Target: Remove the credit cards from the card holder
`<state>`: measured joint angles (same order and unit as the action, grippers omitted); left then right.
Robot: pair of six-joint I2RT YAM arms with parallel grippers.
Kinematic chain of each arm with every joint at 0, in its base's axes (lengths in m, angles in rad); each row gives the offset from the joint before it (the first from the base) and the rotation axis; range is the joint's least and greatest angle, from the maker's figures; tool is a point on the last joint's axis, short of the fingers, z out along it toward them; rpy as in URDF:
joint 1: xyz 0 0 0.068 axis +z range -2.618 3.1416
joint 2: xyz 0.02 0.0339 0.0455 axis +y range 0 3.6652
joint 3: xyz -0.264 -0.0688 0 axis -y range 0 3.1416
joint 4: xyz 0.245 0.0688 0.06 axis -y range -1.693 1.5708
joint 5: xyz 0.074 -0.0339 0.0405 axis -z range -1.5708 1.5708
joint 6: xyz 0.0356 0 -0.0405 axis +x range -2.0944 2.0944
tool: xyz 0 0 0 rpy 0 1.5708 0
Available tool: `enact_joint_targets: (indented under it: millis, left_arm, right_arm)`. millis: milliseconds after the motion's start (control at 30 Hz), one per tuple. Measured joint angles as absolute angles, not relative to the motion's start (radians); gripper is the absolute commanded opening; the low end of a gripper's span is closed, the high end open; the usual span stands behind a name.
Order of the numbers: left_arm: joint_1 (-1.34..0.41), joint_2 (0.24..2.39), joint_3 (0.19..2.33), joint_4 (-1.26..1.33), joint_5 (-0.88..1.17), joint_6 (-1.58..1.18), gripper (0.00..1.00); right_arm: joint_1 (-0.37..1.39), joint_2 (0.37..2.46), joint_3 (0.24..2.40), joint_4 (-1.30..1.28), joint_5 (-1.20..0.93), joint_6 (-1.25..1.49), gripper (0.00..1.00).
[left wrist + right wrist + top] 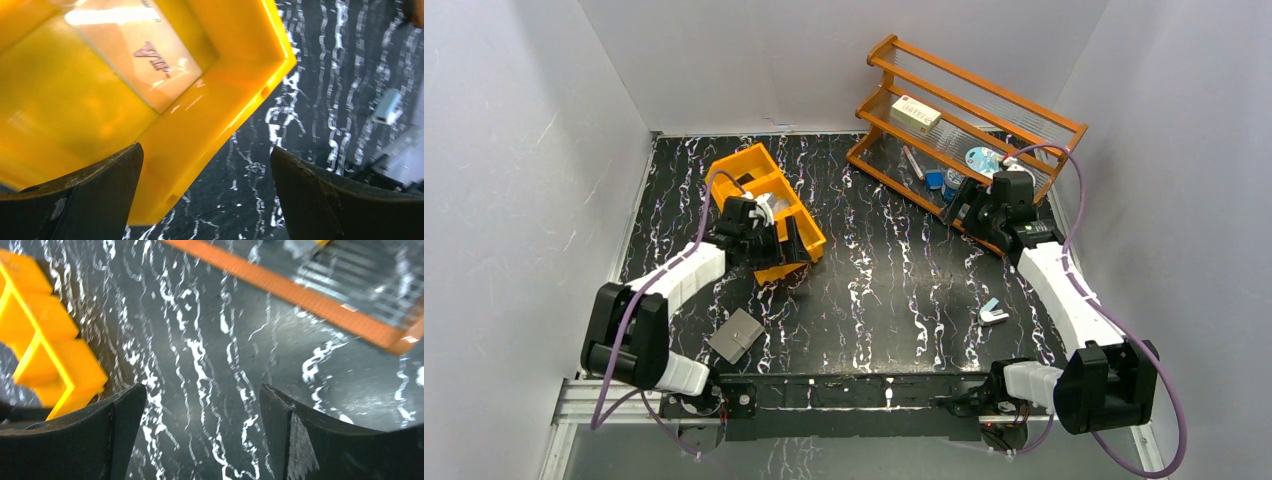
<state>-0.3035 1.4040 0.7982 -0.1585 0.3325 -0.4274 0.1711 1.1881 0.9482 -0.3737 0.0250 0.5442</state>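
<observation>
"Status?"

"Wooden rack (984, 88) upper right, with my right gripper (202, 395) beside it, jaws released, empty. Orange bin (739, 168) left of centre. My left gripper (205, 155) hangs over it, jaws released, empty."

"Holder?"

"Card holder (736, 335) lies lower left, ungripped. 1 credit card (145, 55) sits in the bin. I can't tell how many remain."

Likely a lab: white-walled robot enclosure (824, 60)

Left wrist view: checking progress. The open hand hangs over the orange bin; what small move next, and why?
Probably swing the left hand to the grey card holder: that hand is open and empty, and a card already lies in the orange bin.
</observation>
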Motion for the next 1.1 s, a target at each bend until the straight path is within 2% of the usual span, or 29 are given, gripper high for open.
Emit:
enact_joint_targets:
  millis: [133,300,700,933,1100]
  left_arm:
    - [-0.341,1.476,0.827,-0.107,0.435,-0.456,0.98]
    - [-0.469,1.566,0.906,-0.04,0.48,-0.508,0.98]
    - [-0.666,1.91,1.253,0.082,0.522,-0.607,0.98]
    - [-0.683,1.845,1.262,-0.035,0.416,-0.562,0.98]
    - [-0.66,1.624,1.195,-0.123,0.274,-0.524,0.98]
  right_arm:
    - [0.19,1.181,0.916,-0.389,-0.086,0.579,0.92]
    - [0.204,1.163,0.833,-0.384,-0.167,0.658,0.93]
    - [0.205,1.147,0.721,-0.376,-0.109,0.8,0.94]
    - [0.208,1.18,0.736,-0.351,-0.151,0.777,0.93]
    - [0.27,1.303,0.825,-0.333,-0.182,0.741,0.93]
